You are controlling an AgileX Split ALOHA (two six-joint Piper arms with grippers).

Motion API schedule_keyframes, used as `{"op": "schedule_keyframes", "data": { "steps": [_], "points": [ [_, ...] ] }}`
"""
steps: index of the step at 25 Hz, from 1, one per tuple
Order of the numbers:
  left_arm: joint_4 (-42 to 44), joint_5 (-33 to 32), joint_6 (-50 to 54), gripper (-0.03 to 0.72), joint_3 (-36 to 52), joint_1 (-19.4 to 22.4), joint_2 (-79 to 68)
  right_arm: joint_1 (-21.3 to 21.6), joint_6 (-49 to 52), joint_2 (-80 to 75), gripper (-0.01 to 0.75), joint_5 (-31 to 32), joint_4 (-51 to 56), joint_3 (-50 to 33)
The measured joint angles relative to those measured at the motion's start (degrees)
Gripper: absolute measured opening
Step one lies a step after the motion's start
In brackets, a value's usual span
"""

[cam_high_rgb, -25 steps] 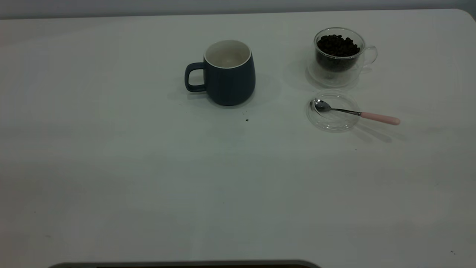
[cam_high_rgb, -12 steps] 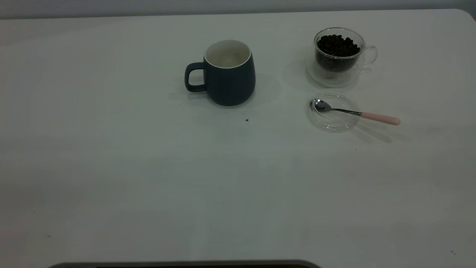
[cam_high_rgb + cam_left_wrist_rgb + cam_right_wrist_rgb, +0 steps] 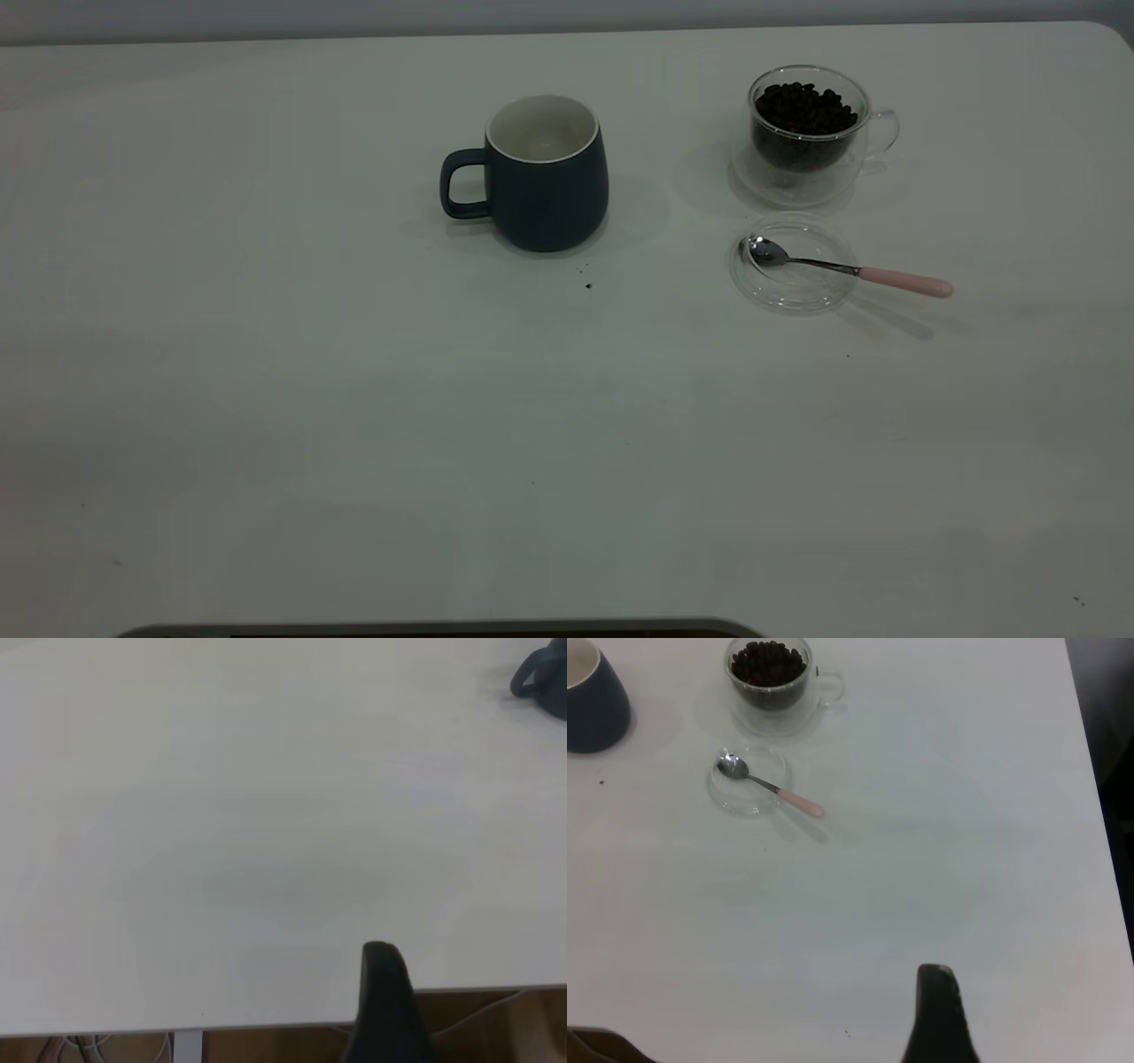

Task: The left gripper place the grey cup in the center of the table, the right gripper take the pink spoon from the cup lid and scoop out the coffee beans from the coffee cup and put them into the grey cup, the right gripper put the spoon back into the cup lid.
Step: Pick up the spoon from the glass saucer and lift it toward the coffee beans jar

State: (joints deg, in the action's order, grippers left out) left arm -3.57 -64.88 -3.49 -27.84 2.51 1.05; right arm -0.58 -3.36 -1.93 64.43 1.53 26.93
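The grey cup stands upright near the middle of the far half of the table, handle toward the left arm's side; its white inside looks bare. To its right is the coffee cup, filled with coffee beans. Just in front of that cup lies the cup lid with the pink spoon resting across it, bowl in the lid, handle sticking out over the rim. Neither gripper shows in the exterior view. The left gripper hangs shut at the table's edge, far from the grey cup. The right gripper is shut above bare table, well away from the spoon.
A few dark specks lie in front of the grey cup. The table's edge and cables below it show in the left wrist view. A dark rim runs along the near edge in the exterior view.
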Motion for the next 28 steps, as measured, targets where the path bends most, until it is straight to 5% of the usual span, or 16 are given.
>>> {"op": "schedule_keyframes", "data": {
  "steps": [28],
  "points": [
    [0.00, 0.00, 0.01, 0.565, 0.00, 0.00, 0.00, 0.00, 0.62, -1.25, 0.581, -2.54, -1.02, 2.06]
  ]
}}
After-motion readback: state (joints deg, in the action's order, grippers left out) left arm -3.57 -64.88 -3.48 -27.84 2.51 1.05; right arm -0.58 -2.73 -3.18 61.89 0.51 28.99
